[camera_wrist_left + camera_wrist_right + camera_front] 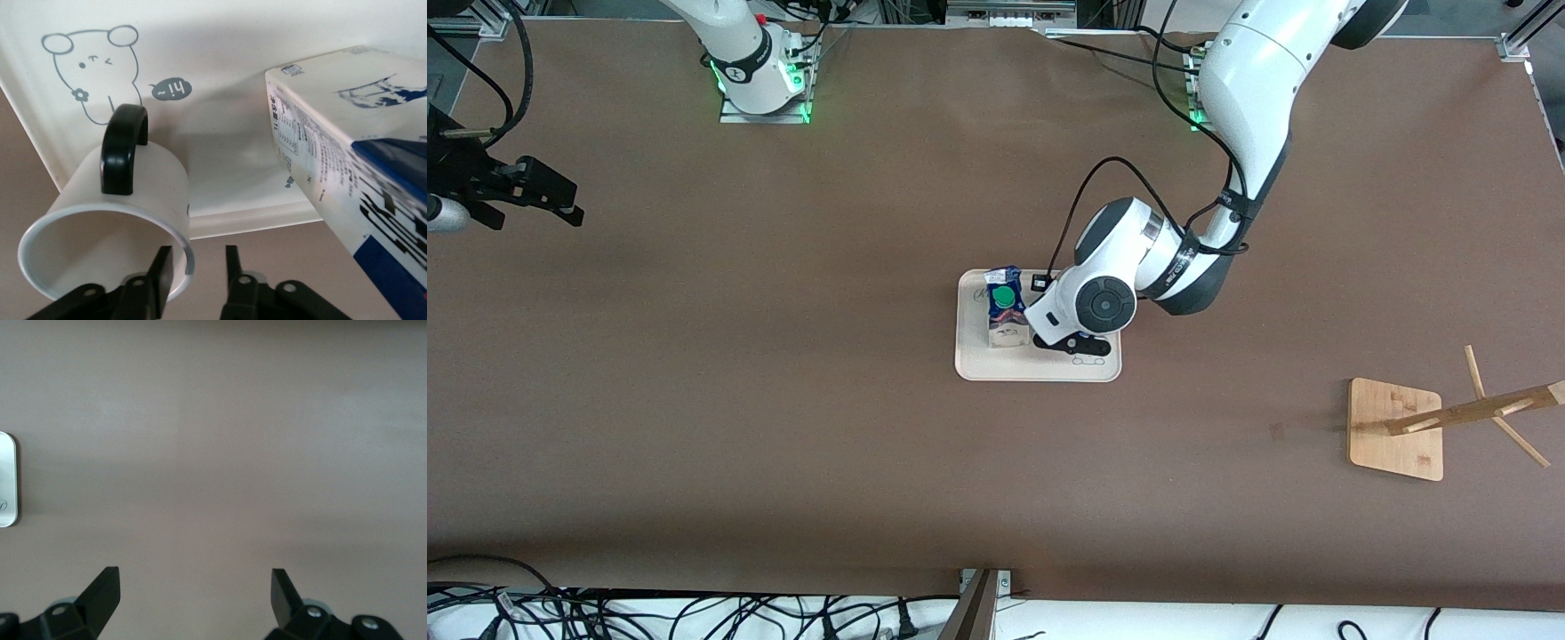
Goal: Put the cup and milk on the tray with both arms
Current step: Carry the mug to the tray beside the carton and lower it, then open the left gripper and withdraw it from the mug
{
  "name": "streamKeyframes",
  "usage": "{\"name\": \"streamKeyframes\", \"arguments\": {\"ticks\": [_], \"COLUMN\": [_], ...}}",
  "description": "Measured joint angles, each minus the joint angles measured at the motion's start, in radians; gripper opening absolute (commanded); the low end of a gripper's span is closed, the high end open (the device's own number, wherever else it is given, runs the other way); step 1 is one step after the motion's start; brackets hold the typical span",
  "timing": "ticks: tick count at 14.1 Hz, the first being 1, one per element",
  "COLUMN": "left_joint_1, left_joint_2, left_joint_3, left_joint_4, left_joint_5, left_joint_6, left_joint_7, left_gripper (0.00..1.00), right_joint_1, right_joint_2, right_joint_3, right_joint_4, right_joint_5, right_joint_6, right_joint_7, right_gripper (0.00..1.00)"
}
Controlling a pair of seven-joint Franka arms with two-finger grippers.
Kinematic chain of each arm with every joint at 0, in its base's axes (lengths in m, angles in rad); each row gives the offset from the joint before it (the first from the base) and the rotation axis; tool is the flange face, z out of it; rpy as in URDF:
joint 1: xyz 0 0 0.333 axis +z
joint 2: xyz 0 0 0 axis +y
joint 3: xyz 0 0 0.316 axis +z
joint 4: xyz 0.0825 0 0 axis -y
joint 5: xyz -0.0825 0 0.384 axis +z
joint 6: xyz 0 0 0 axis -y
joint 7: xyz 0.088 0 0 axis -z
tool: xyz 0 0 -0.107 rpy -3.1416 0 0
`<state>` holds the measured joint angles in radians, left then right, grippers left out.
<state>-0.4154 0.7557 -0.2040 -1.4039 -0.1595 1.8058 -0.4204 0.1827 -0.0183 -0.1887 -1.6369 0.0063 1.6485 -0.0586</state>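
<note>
Cup: white mug with black loop handle (110, 220), lower left of the left wrist view, standing on the cream rimmed tray (971, 356).
Left gripper (198, 270): narrowly parted, opening around the mug's rim wall.
Milk: dark blue green-capped carton (1003, 307), stood on the tray at frame centre.
Right gripper (195, 593): spread wide, empty, kept waiting over bare table at the front view's upper left.
Risk: the carton may be knocked over if the left gripper is swung sideways on retreat.

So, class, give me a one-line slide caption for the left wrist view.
Left tool releases the cup on the tray, beside the milk.
</note>
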Motion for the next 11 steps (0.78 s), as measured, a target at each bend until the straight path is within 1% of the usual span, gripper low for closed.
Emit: {"name": "streamKeyframes", "arguments": {"ticks": [3,6,8,11], "left_joint_1": [-0.001,-0.001,0.004,0.009], "left_joint_2": [-0.001,-0.028,-0.08,-0.196], "left_joint_3": [0.004,0.049,0.07,0.106], "left_joint_4": [0.011,0.042,0.054,0.06], "left_joint_5": [0.0,0.001,0.0,0.0], "left_joint_6": [0.022,0.024,0.023,0.019], "left_joint_7": [0.002,0.013,0.024,0.026], "left_gripper": [1.0,1.0,1.0,1.0], "right_joint_1": [0.0,0.0,0.0,0.0], "right_joint_2": [0.0,0.0,0.0,0.0], "right_joint_3": [0.0,0.0,0.0,0.001], "right_joint_4": [0.0,0.0,0.0,0.002], "right_joint_5": [0.0,0.0,0.0,0.0], "right_joint_6": [0.0,0.0,0.0,0.0], "right_joint_7": [0.0,0.0,0.0,0.0], "right_gripper": [1.0,1.0,1.0,1.0]}}
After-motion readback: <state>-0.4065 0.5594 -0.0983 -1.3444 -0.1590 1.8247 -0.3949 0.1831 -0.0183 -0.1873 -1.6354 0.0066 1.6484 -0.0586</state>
